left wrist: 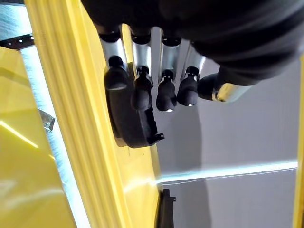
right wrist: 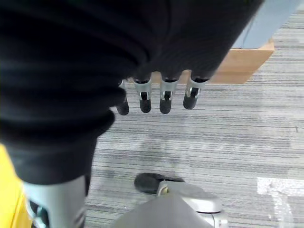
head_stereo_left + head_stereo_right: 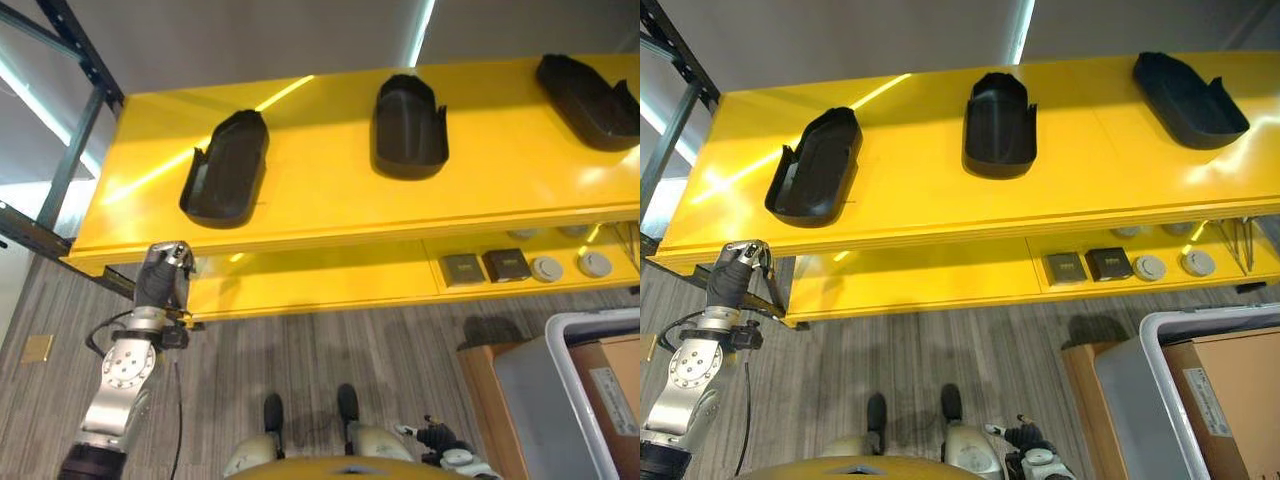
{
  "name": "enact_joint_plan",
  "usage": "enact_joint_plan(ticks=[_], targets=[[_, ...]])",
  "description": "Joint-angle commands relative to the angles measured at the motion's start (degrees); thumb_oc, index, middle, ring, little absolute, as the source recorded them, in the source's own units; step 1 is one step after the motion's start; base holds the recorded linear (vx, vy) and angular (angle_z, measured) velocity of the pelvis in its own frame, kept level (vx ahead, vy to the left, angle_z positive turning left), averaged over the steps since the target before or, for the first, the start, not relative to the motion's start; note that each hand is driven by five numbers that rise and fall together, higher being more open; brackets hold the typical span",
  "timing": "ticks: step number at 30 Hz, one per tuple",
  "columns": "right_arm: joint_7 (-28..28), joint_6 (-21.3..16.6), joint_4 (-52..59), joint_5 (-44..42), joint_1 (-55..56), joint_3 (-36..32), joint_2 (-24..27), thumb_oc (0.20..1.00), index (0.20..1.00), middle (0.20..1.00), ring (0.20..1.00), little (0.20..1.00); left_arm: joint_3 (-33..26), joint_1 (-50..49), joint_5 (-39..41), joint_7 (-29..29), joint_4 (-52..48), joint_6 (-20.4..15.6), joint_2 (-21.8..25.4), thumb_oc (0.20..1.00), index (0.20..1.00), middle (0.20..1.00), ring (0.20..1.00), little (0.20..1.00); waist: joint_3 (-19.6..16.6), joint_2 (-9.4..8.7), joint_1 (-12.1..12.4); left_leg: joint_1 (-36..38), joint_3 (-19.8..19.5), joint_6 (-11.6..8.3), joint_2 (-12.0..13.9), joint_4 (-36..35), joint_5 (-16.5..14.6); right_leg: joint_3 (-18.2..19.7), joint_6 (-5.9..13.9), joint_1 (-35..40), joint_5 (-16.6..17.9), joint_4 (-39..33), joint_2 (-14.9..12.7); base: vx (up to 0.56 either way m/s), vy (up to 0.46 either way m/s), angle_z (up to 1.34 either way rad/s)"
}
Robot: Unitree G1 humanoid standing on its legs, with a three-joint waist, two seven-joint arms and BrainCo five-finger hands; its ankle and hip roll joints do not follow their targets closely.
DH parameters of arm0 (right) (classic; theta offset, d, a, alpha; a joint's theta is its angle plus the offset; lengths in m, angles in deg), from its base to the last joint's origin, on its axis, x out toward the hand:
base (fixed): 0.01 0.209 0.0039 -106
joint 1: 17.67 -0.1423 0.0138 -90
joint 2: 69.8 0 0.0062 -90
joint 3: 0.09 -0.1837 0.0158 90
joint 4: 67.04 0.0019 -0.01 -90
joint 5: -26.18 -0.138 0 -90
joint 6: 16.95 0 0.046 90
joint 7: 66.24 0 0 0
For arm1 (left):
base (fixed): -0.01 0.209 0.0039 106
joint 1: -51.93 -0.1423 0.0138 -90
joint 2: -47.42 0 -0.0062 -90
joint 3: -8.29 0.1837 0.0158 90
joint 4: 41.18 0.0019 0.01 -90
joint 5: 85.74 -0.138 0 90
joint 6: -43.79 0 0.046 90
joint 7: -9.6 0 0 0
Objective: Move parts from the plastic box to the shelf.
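Three black moulded parts lie on the top board of the yellow shelf: a left part, a middle part and a right part. My left hand is raised at the shelf's front left edge, just below and in front of the left part. In the left wrist view its fingers are straight and hold nothing, with the left part beyond them. My right hand hangs low over the carpet, fingers relaxed and empty. The grey plastic box stands at the lower right.
A cardboard box sits in the plastic box, which rests on another carton. The lower shelf board holds two dark square items and four round grey ones. A dark metal rack post rises at the left.
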Motion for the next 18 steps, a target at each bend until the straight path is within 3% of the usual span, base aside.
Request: enact_joint_plan(ticks=[1, 12, 18], targets=[[-1.55, -0.60, -1.06, -0.41, -1.29, 0.88, -0.44, 1.000, 1.000, 1.000, 1.000, 1.000, -2.84, 6.59, -1.51, 2.92, 0.24, -2.56, 1.50, 0.200, 0.200, 0.200, 0.200, 0.200, 2.07, -1.87, -1.11, 0.34, -0.94, -1.81, 1.43, -0.15, -3.23, 1.87, 4.24, 1.29, -4.54, 0.09, -4.74, -0.03, 0.017, -0.04], [-2.49, -1.07, 0.41, -0.82, -1.62, 1.30, 0.23, 1.000, 1.000, 1.000, 1.000, 1.000, -1.99, 12.89, -1.91, 6.60, 5.06, -2.92, 1.02, 0.200, 0.200, 0.200, 0.200, 0.200, 3.84, -1.65, -2.44, -2.80, 0.73, -1.98, 1.27, -0.15, -2.30, 3.28, 4.58, -2.81, -3.28, 0.09, -4.80, 0.00, 0.009, -0.08], [-3.37, -1.31, 1.76, -0.84, -2.19, 2.27, 0.43, 1.000, 1.000, 1.000, 1.000, 1.000, -2.03, 18.31, 1.85, 10.17, 9.94, -3.86, -0.10, 0.200, 0.200, 0.200, 0.200, 0.200, 4.93, -1.84, -3.51, -4.58, 1.43, -2.20, 1.47, -0.15, -1.91, 4.27, 4.60, -5.30, -2.83, 0.09, -4.45, 0.02, -0.009, -0.04]])
